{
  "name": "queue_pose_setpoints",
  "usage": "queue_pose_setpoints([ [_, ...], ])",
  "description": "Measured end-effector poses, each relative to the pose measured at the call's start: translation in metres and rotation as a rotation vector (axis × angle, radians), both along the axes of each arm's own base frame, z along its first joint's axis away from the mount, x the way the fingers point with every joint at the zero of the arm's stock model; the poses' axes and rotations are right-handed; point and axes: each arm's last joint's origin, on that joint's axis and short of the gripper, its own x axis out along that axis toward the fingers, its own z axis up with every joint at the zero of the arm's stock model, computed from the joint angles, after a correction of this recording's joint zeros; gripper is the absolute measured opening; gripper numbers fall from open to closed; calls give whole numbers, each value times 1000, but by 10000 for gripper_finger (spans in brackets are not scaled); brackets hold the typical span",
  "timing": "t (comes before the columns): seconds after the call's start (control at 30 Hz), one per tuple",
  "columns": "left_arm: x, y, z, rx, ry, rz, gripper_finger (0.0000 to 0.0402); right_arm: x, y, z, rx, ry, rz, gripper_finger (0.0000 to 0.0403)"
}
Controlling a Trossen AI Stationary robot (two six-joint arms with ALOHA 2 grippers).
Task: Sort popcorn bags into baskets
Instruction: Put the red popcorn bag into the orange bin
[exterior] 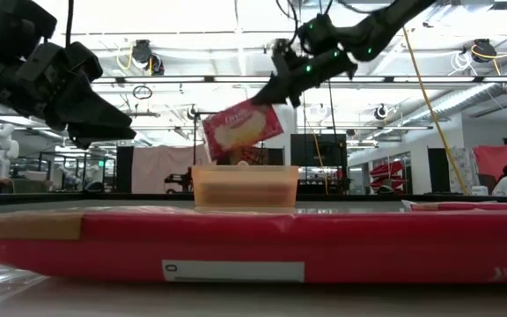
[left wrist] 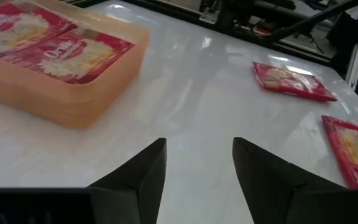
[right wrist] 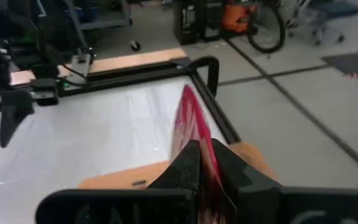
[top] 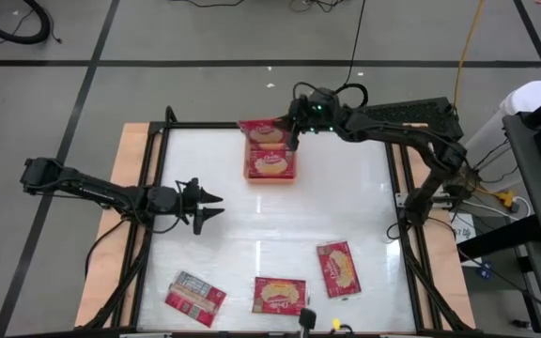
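Observation:
An orange tray (top: 270,175) stands at the table's far middle, with red popcorn packets (left wrist: 61,53) lying flat in it. My right gripper (top: 294,129) is over the tray's far end, shut on one more red packet (top: 263,132), which shows tilted above the tray (exterior: 245,187) in the low view. My left gripper (top: 211,205) hovers open over bare table left of centre, touching nothing. Three packets lie flat near the near edge: one grey back up (top: 195,298), two picture up (top: 280,295) (top: 339,268). My right gripper pinches the red packet between its two fingers (right wrist: 188,163) at its right-hand end (exterior: 275,113). The fingers come from the table's right, slanting down. The packet is lifted clear above the tray, tilted, its free end lower and pointing to the table's left.
A black frame (top: 158,141) with wooden strips borders the white table. Bare table lies between the tray and the near packets. In the low view one near packet (exterior: 236,246) fills the foreground. My left arm (right wrist: 17,106) shows far off in the right wrist view.

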Motion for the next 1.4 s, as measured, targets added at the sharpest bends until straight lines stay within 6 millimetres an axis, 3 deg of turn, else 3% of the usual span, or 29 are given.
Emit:
queue_pose_setpoints([
  [0.27, 0, -1, 0, 11, 1, 12, 186, -4, -23, -15, 62, -6, -73, 6],
  [0.9, 0, -1, 0, 6, 0, 13, 186, 4, -45, -57, 135, 27, -122, 11],
  [1.4, 0, -2, 0, 12, 2, -17, 186, -6, -73, -90, 146, 84, -216, 124],
])
